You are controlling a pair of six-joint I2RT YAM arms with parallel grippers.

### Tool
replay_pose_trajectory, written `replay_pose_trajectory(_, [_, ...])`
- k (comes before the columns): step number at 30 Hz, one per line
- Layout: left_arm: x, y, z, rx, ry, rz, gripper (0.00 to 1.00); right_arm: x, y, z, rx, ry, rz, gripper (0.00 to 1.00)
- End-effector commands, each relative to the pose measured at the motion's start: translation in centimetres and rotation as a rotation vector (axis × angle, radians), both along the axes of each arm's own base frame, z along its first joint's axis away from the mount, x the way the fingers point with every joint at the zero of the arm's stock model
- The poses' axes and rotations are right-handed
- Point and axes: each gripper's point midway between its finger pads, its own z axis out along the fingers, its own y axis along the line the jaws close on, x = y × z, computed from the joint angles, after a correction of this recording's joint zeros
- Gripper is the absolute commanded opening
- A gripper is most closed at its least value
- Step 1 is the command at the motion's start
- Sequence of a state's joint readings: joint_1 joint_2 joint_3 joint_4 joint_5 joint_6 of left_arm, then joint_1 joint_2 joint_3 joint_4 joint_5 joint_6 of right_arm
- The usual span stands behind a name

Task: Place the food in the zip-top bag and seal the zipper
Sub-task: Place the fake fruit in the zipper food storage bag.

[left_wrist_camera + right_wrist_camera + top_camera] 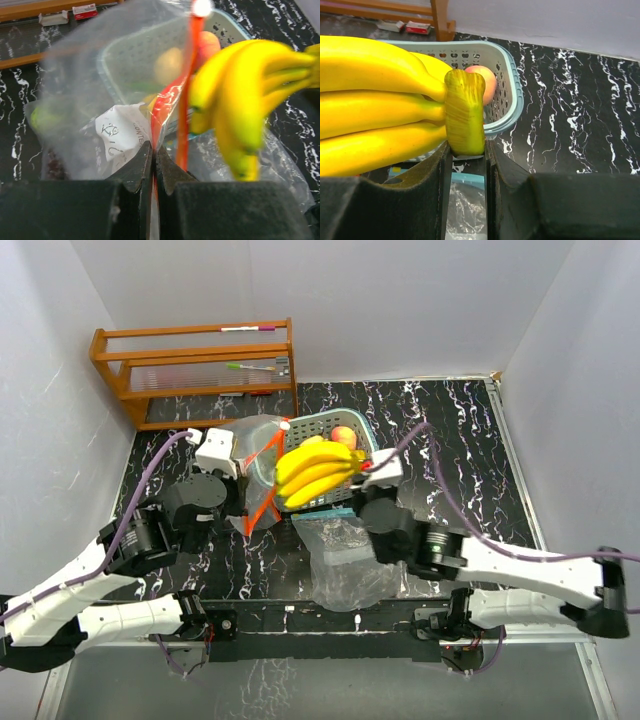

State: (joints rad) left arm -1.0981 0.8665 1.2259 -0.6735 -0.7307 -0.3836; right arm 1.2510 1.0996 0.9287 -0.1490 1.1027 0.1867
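Note:
My left gripper [154,150] is shut on the orange zipper edge [186,100] of the clear zip-top bag [90,90], holding it upright with its mouth facing right. A lime-green fruit [42,117] lies blurred inside the bag. My right gripper [466,147] is shut on the green stem [465,112] of the yellow bananas [375,105], which hang level just right of the bag's mouth [268,465] and over the basket. In the top view the bananas [312,472] sit between the left gripper [243,480] and the right gripper [362,468].
A pale blue basket [330,422] behind the bananas holds a peach [343,436] and a hazy yellowish fruit [169,64]. A second clear bag [345,555] lies flat near the front edge. A wooden rack [195,370] stands at the back left. White walls enclose the table.

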Motion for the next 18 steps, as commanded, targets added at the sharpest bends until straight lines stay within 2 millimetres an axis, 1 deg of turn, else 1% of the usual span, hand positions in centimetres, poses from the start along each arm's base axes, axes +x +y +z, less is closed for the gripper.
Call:
replay_pose_trajectory(1, [-0.5, 3.1, 0.5, 0.036, -0.008, 0.073, 0.00, -2.4, -2.5, 4.5, 0.166, -0.046, 0.159, 0.08])
replay_pose_trajectory(2, [-0.6, 3.5, 0.4, 0.042, -0.006, 0.085, 0.00, -3.3, -2.7, 5.8, 0.203, -0.066, 0.236, 0.08])
replay_pose_trajectory(3, [-0.7, 3.8, 0.3, 0.048, -0.003, 0.092, 0.00, -4.0, -2.9, 6.6, 0.219, -0.072, 0.287, 0.08])
replay_pose_trajectory(5, [-0.8, 4.1, 0.2, 0.052, 0.003, 0.096, 0.00, -5.1, -3.2, 7.5, 0.220, -0.075, 0.362, 0.08])
replay_pose_trajectory(7, [-0.9, 3.9, 0.2, 0.053, 0.011, 0.085, 0.00, -6.0, -3.0, 8.1, 0.198, -0.063, 0.432, 0.08])
replay_pose_trajectory(9, [-0.9, 3.7, 0.1, 0.061, 0.017, 0.079, 0.00, -6.9, -2.0, 8.0, 0.166, -0.043, 0.520, 0.08])
replay_pose_trajectory(12, [-0.7, 3.0, -0.1, 0.071, 0.021, 0.069, 0.00, -8.0, 0.4, 8.5, 0.170, -0.050, 0.643, 0.08])
replay_pose_trajectory(16, [-0.6, 2.3, 0.3, 0.049, 0.017, 0.045, 0.00, -7.8, 3.8, 8.0, 0.170, -0.068, 0.701, 0.08])
replay_pose_trajectory(18, [-0.7, 2.0, 0.6, 0.027, 0.013, 0.032, 0.00, -7.5, 5.1, 8.0, 0.198, -0.090, 0.707, 0.08])
